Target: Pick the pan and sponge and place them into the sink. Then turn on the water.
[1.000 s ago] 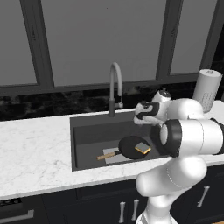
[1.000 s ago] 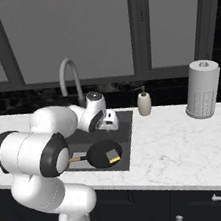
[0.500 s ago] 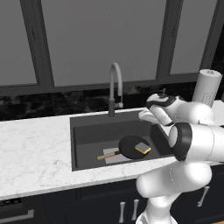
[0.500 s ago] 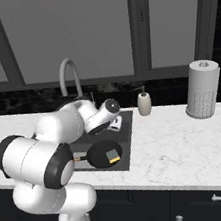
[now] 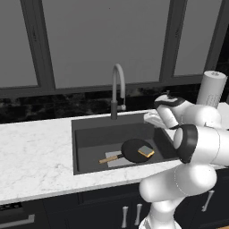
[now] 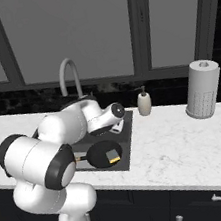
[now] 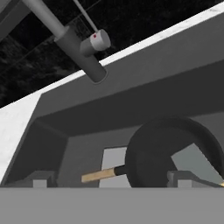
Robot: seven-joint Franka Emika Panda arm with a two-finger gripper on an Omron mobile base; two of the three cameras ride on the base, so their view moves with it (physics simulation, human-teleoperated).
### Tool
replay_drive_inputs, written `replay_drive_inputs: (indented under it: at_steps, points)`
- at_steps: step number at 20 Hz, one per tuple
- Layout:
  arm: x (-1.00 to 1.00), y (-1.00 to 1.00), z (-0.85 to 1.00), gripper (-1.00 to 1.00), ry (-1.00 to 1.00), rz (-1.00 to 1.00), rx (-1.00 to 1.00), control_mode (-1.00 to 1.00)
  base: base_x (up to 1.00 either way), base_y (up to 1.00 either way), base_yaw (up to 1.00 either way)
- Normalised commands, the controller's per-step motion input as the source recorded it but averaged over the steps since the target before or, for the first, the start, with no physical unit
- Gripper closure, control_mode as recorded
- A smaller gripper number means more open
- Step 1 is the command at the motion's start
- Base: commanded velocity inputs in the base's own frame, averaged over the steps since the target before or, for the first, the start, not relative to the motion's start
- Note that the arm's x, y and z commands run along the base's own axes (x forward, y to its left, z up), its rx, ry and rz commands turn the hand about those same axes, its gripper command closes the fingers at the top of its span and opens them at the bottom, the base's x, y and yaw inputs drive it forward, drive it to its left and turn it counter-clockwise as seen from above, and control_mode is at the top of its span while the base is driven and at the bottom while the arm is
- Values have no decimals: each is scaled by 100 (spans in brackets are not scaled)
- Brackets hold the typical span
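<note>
The black pan [image 5: 133,150] with its wooden handle [image 5: 110,158] lies on the floor of the dark sink [image 5: 112,134]. The yellow sponge [image 5: 146,152] rests inside the pan. My gripper [image 5: 151,120] hangs open and holds nothing, above the sink's right side and well above the pan. In the hand view its fingertips [image 7: 40,179] stand wide apart, with the pan [image 7: 157,153], the sponge [image 7: 194,161] and the sink's back wall [image 7: 153,87] beyond them. The grey faucet [image 5: 117,89] stands behind the sink. No water runs from it. Its side lever [image 7: 99,41] shows in the hand view.
A beige soap dispenser [image 6: 143,103] stands on the counter right of the sink [image 6: 128,136]. A paper towel roll [image 6: 203,89] stands further right. White marble counter [image 5: 36,152] stretches to the left. Dark windows rise behind the faucet.
My hand has shifted a little to the right over the sink and turned, and the elbow has dropped. The pan and sponge have stayed put. The gripper stays open.
</note>
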Motion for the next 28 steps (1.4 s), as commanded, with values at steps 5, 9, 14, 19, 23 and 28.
replay_drive_inputs:
  at_steps: [5,9,14,19,23,28]
  points:
    - [6,0,19,-100,0,0,0,-100,0,0,0]
    - [15,13,31,-100,0,0,2,-100,0,0,0]
    - [23,16,7,-100,0,0,1,-100,0,0,0]
    - [29,10,0,-100,0,0,0,-100,0,0,0]
    - [27,16,0,-100,-1,-1,0,-100,0,0,0]
    - [24,11,0,-100,-1,-2,2,-100,0,0,0]
